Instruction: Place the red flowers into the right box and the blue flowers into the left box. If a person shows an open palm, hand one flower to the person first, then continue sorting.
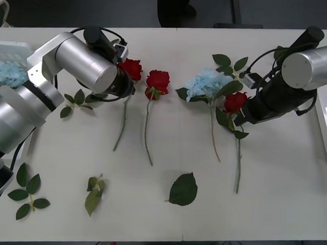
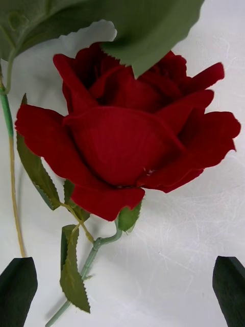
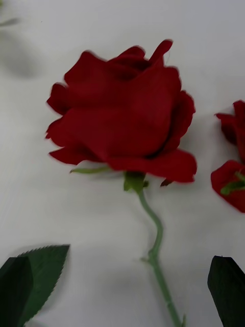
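While three red flowers (image 1: 157,81) lie mid-frame, the left gripper (image 3: 122,291) hangs spread wide over one. The right gripper (image 2: 122,291), jaws released, hangs over another.

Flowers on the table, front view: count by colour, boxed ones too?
Red flowers: 3, all on the table
Blue flowers: 2, one on the table, one in the left box
Total: 5
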`<act>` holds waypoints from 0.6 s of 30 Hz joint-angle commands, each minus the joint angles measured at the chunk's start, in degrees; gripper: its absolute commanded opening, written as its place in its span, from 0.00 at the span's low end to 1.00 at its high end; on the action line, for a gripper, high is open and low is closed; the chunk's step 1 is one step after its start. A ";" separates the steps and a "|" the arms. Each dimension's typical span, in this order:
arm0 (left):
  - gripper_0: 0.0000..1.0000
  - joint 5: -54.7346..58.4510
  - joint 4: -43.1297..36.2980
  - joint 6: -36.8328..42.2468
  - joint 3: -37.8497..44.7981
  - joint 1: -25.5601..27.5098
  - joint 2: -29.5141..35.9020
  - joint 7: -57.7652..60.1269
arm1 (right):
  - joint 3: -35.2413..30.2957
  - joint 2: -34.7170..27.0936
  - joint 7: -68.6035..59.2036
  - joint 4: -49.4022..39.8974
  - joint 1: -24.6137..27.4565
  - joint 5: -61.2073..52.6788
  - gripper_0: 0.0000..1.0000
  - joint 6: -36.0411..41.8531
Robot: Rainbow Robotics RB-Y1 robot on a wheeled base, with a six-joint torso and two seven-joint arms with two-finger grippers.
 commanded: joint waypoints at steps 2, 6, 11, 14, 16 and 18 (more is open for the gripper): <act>1.00 -1.67 7.30 -8.24 -1.16 -4.70 -4.74 2.35 | 2.37 -1.34 -0.25 -2.16 1.10 1.69 1.00 -2.82; 1.00 -2.72 11.78 -12.98 -3.01 -4.88 -6.05 1.92 | 2.45 -1.16 -0.33 -2.16 2.42 2.57 1.00 -5.20; 1.00 -2.81 16.26 -17.03 -3.62 -4.88 -7.28 1.83 | 2.45 -0.29 -0.42 -1.90 3.12 3.98 1.00 -5.72; 1.00 -2.72 17.76 -18.17 -3.62 -4.88 -7.55 1.74 | 2.45 0.86 -0.07 -0.23 3.12 4.77 1.00 -6.69; 1.00 -2.63 17.76 -18.17 -3.62 -4.88 -7.55 1.74 | 2.45 1.38 0.02 0.47 3.12 5.21 1.00 -7.39; 1.00 -2.46 17.76 -18.17 -3.62 -4.88 -7.55 1.74 | 2.45 1.82 0.02 0.91 3.12 5.74 1.00 -7.83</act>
